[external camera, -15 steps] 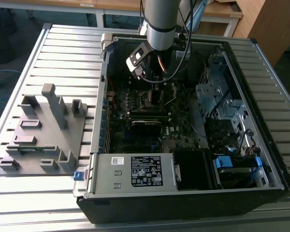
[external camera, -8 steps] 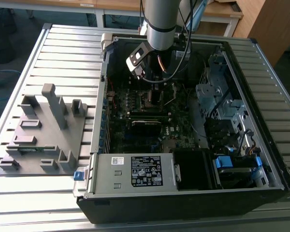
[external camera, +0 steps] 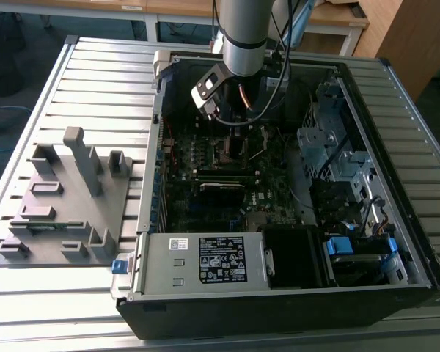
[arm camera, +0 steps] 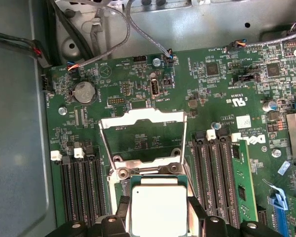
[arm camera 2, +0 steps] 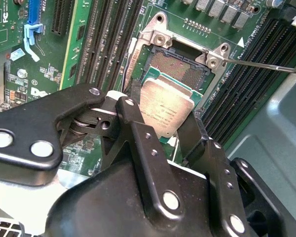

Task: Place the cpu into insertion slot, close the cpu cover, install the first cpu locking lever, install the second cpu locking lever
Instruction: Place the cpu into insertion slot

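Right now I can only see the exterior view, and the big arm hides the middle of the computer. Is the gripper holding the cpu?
Observer: Yes. In both wrist views the gripper is shut on the cpu, a silvery square pinched between its black fingers.
Operator: Is the cpu cover open or closed?
Observer: Open. In the first wrist view the cpu cover is swung back off the insertion slot, and green board shows through its square window.
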